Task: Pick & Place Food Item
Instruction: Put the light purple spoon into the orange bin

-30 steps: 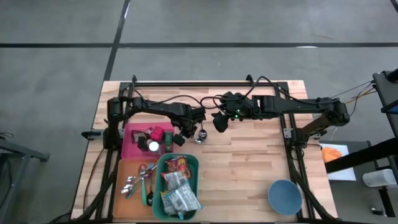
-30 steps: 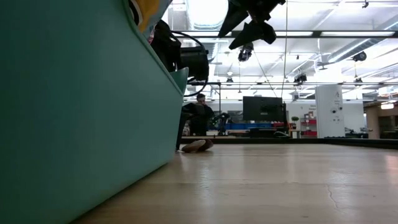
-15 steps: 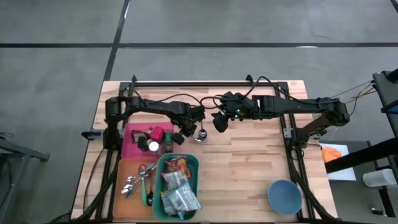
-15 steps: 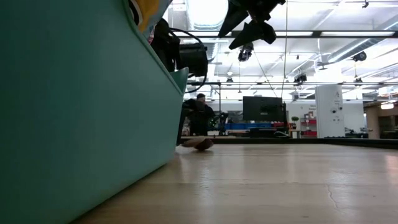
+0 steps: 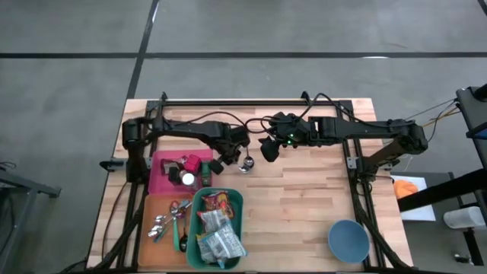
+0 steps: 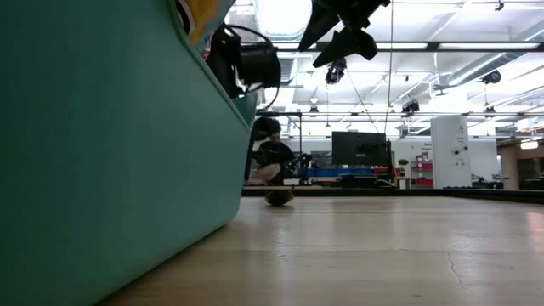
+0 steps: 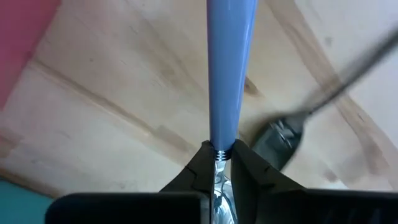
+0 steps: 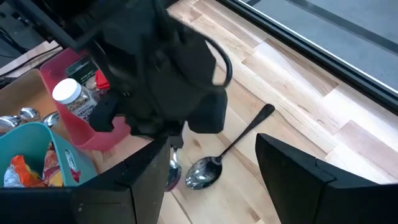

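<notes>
Pale wooden planks make up the counter [image 5: 304, 205], seen from above. The left hand [image 5: 218, 164] sits just above centre, at about eleven o'clock from the counter's middle, beside the red tray [image 5: 161, 179]. A metal spoon [image 5: 246, 163] lies on the wood just at its three o'clock side. The right hand [image 5: 268, 149] hangs near it, at about one o'clock from the spoon. At seven o'clock on the counter stand the teal bin [image 5: 234, 228] with food packets [image 5: 217, 228] inside, and an orange tray [image 5: 152, 209] holding more spoons. A blue bowl [image 5: 348, 240] sits at five o'clock, well apart from everything else.

From counter height, the teal bin [image 6: 110, 153] fills the nine o'clock half. The right hand [image 6: 340, 34] shows dark at twelve o'clock, clear of the wood. A small brown thing [image 6: 279, 197] lies far back on the counter; what it is cannot be told.

The left wrist camera shows the left hand's fingers [image 7: 202, 165] pressed together on a blue-handled utensil [image 7: 229, 68], whose handle points straight away. The metal spoon [image 7: 280, 140] lies on the wood just beside it.

The right wrist camera shows the right hand's fingers [image 8: 292, 180] standing apart, holding nothing. Beyond them the metal spoon [image 8: 214, 165] lies on the wood, the left arm [image 8: 161, 74] over it, and the red tray [image 8: 59, 71] holds a small jar [image 8: 71, 96].
</notes>
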You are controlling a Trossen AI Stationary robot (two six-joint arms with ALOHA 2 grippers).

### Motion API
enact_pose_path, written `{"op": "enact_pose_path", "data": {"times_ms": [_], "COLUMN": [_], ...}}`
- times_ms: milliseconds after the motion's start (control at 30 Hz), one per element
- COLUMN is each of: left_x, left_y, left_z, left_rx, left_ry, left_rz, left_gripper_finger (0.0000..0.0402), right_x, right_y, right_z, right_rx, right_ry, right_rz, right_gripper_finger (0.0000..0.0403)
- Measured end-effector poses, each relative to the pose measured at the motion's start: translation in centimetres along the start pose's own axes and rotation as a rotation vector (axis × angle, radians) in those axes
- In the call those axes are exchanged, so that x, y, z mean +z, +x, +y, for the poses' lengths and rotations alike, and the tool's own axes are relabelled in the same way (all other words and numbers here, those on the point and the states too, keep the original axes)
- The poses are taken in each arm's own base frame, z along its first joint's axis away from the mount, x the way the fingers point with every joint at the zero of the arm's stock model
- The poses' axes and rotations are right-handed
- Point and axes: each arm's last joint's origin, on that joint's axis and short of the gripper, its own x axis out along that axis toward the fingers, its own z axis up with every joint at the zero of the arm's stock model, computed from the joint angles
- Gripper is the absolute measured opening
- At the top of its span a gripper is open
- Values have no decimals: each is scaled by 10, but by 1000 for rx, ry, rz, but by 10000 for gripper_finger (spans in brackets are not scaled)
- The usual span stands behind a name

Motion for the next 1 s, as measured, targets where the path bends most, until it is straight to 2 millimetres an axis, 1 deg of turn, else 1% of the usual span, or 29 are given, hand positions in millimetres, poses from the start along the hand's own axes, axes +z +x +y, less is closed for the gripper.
{"op": "enact_pose_path", "data": {"times_ms": [133,300,433,533,767,1000], "left_x": [1,7,12,15,20,16], "left_y": [-20,-51,-76,-94,-137,-176], "left_z": [2,6,14,25,61,111], "left_rx": [-31,-76,-89,-78,-29,23], "left_ry": [52,160,279,374,586,713], "left_rz": [6,-16,-30,-39,-44,-3], "left_gripper_finger": [26,26,26,26,26,26], "right_x": [0,0,0,0,0,0], "right_y": [0,0,0,0,0,0], "right_z": [0,0,0,0,0,0], "right_rx": [0,1,1,0,0,0], "right_ry": [0,0,0,0,0,0], "right_rz": [0,-1,0,0,0,0], "right_gripper_finger": [233,233,233,233,233,233]}}
